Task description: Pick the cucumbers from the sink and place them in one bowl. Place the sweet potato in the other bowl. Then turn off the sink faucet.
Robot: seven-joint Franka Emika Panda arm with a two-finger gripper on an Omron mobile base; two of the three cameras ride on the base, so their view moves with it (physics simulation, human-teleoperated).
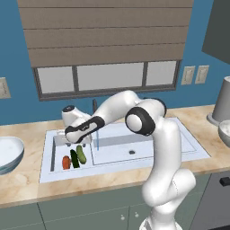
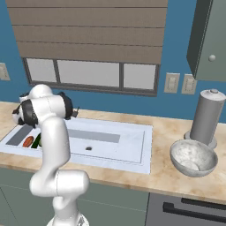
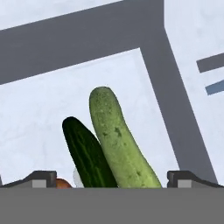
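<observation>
In the small left basin of the sink [image 1: 134, 134] lie a light green cucumber [image 1: 81, 155], a dark green cucumber [image 1: 74, 158] and the orange-red sweet potato [image 1: 66, 162], side by side. My gripper [image 1: 79, 136] hangs open just above them. In the hand view both cucumbers, the light cucumber [image 3: 118, 140] and the dark cucumber [image 3: 87, 155], lie between my spread fingertips [image 3: 41, 179], with a sliver of sweet potato [image 3: 64, 183] at the left. A wide white bowl [image 1: 6, 152] sits left of the sink, and a grey-white bowl [image 2: 193, 156] sits on the right. The dark faucet [image 1: 95, 105] rises behind my arm.
A thin stream of water [image 1: 97, 143] falls by the divider between the basins. A tall grey cylinder [image 2: 207, 117] stands behind the right bowl. The wider basin [image 2: 106, 143] has a dark drain hole. Window and blue wall back the counter.
</observation>
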